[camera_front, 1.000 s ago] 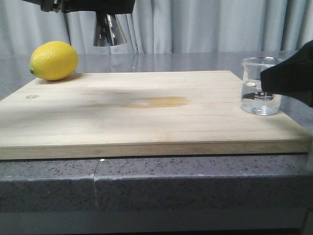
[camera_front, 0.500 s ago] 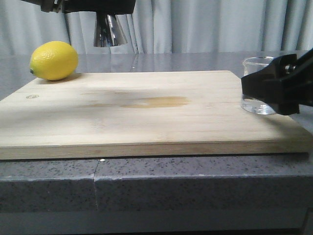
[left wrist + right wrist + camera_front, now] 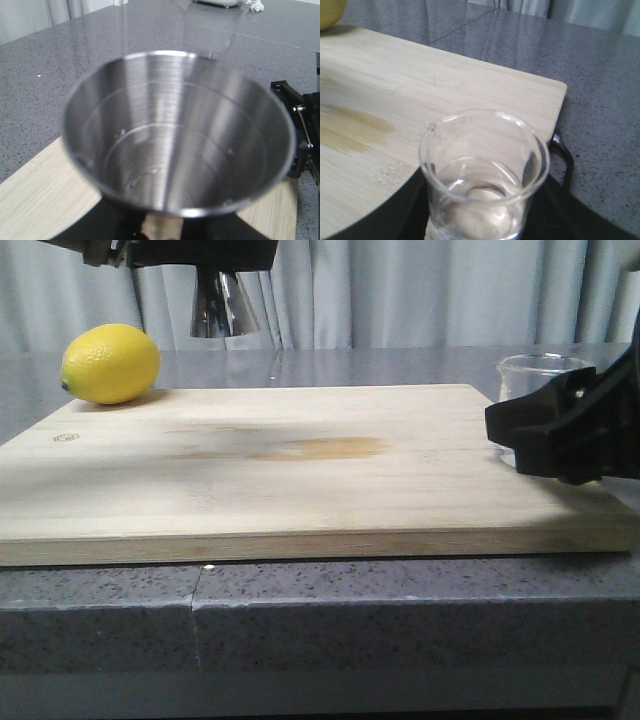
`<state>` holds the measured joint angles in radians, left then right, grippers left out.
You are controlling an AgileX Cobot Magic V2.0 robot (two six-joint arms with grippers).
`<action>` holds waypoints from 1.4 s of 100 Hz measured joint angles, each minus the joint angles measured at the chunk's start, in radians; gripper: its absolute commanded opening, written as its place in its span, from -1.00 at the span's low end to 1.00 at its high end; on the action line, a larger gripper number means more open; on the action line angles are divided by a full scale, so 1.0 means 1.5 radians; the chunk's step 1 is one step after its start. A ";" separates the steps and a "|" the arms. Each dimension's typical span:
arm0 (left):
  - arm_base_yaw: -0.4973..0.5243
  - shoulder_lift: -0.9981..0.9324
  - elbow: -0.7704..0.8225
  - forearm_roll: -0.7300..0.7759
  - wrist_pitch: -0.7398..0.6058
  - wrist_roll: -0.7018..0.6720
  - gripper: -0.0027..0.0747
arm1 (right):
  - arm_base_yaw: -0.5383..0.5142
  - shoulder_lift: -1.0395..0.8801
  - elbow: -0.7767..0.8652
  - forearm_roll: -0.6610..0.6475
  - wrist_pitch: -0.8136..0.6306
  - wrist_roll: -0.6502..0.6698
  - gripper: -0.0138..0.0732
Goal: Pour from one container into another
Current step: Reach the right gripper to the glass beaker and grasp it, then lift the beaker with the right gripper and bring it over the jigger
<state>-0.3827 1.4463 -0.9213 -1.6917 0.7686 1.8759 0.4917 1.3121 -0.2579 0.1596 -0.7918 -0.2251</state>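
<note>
lemon [image 3: 110,363]: far left corner of the cutting board [image 3: 300,480], just sitting there, not part of this.

jigger [image 3: 177,132]: my left gripper [image 3: 160,231] has it clamped at the waist and holds it up in the air over the board's back edge, left side. Mouth faces up. Inside it's shiny steel with only a few droplets on the wall, so I'd say nothing has been poured in yet.

board middle: a darker wet-looking stain, otherwise bare wood.

beaker [image 3: 482,172]: standing upright near the board's right edge, about halfway along it. Clear glass, pouring lip, a little clear liquid in the bottom.

right gripper [image 3: 560,435]: fingers sit on either side of the beaker's lower half. Honestly can't tell if they're squeezing the glass or just around it.

progress: early. Jigger is up and ready. Beaker isn't lifted, and carrying it over and tipping it in is all left.
</note>
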 measured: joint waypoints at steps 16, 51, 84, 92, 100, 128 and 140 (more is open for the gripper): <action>0.000 0.000 0.000 0.000 0.000 0.000 -0.98 | 0.000 0.000 0.000 -0.006 0.000 0.002 -0.53; 0.000 0.000 0.000 0.043 0.009 -0.029 -0.98 | 0.001 0.000 -0.074 -0.078 0.067 0.026 -0.53; 0.000 0.004 0.000 0.080 0.042 -0.053 -0.98 | 0.026 -0.032 -0.251 -0.158 0.240 0.031 -0.53; 0.000 0.012 0.000 0.080 0.052 -0.053 -0.98 | 0.034 -0.037 -0.290 -0.177 0.281 0.031 -0.53; 0.000 0.019 0.000 0.081 0.058 -0.053 -0.98 | 0.039 -0.040 -0.328 -0.202 0.324 0.032 -0.53; 0.000 0.023 0.000 0.081 0.067 -0.053 -0.98 | 0.075 -0.044 -0.429 -0.296 0.427 0.032 -0.53; 0.000 0.023 0.000 0.081 0.074 -0.053 -0.98 | 0.091 -0.044 -0.459 -0.340 0.449 0.032 -0.53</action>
<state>-0.3827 1.4811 -0.9213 -1.5695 0.8795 1.7971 0.6285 1.2459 -0.9457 -0.3503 -0.1178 -0.1767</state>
